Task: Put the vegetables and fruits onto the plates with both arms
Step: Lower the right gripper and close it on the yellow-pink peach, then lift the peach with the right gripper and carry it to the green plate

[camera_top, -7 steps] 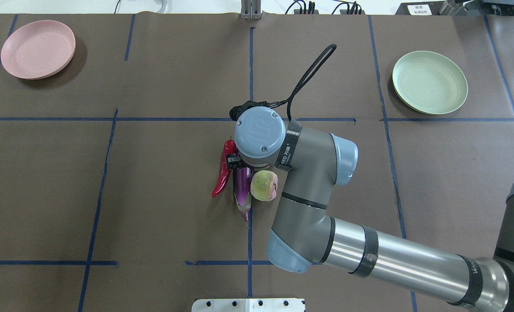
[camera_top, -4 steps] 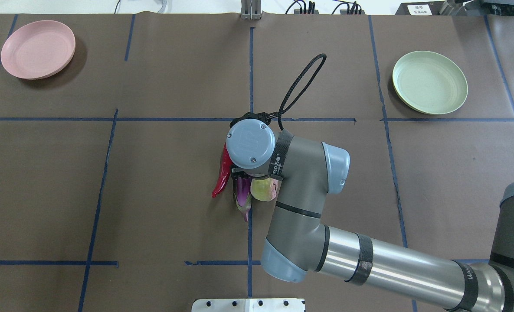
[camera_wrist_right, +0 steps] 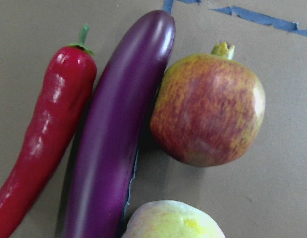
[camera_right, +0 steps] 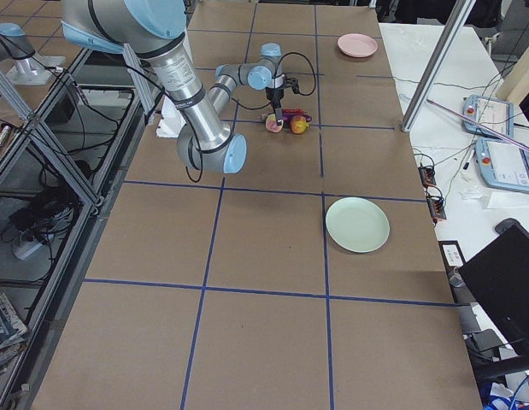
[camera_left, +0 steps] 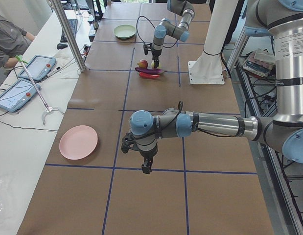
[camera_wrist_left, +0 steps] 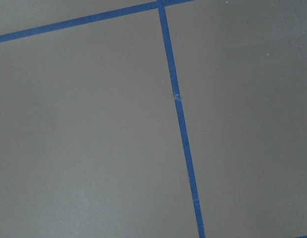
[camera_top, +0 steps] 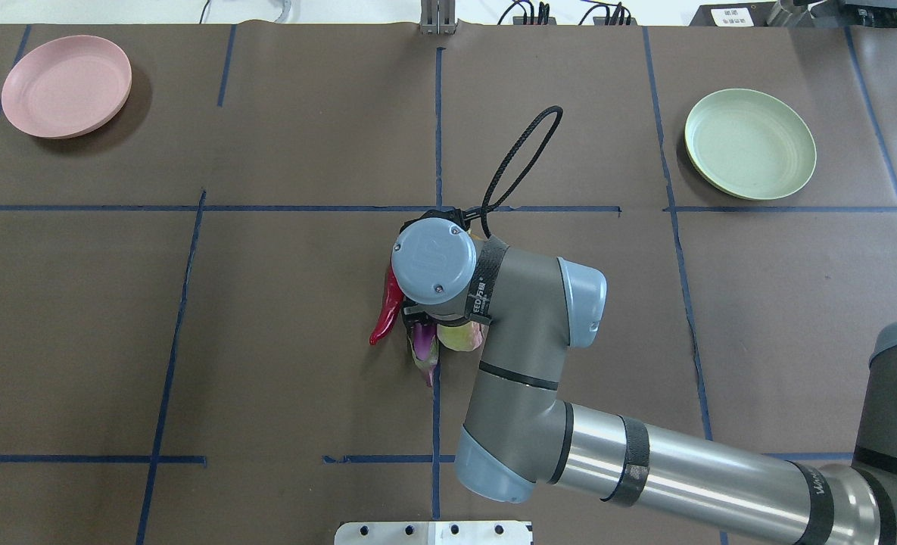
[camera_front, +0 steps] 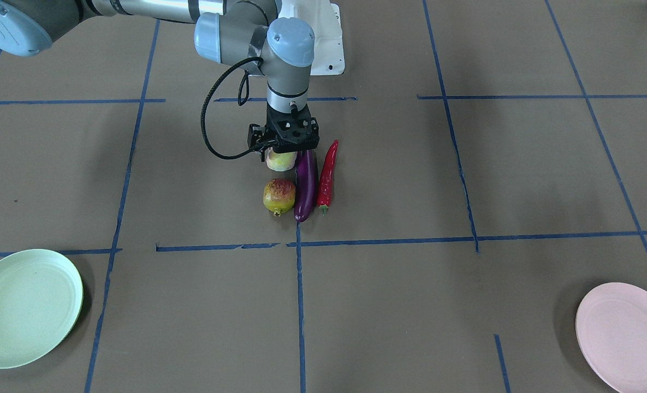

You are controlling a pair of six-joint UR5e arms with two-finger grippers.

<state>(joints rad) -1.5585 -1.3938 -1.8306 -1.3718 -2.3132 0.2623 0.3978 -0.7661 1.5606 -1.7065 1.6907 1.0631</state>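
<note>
The purple eggplant [camera_front: 306,185], red chili [camera_front: 327,172], pale yellow-green fruit [camera_front: 281,161] and red-mottled fruit [camera_front: 279,196] lie close together at the table's middle. My right gripper [camera_front: 286,150] hangs just above the pale fruit and the eggplant's cap end; it looks open and holds nothing. The right wrist view shows the eggplant [camera_wrist_right: 118,139], chili [camera_wrist_right: 44,139], mottled fruit [camera_wrist_right: 208,109] and pale fruit [camera_wrist_right: 173,220] from close up. In the overhead view the wrist hides the mottled fruit. My left gripper [camera_left: 146,169] hovers over bare table and holds nothing; I cannot tell whether it is open or closed.
The mint green plate [camera_top: 749,144] sits at the far right and the pink plate [camera_top: 66,85] at the far left, both without anything on them. Blue tape lines cross the brown table cover. A black cable loops from the right wrist.
My right wrist has moved nearer and slightly left in the overhead view and now covers more of the eggplant and pale fruit. The produce has not moved.
</note>
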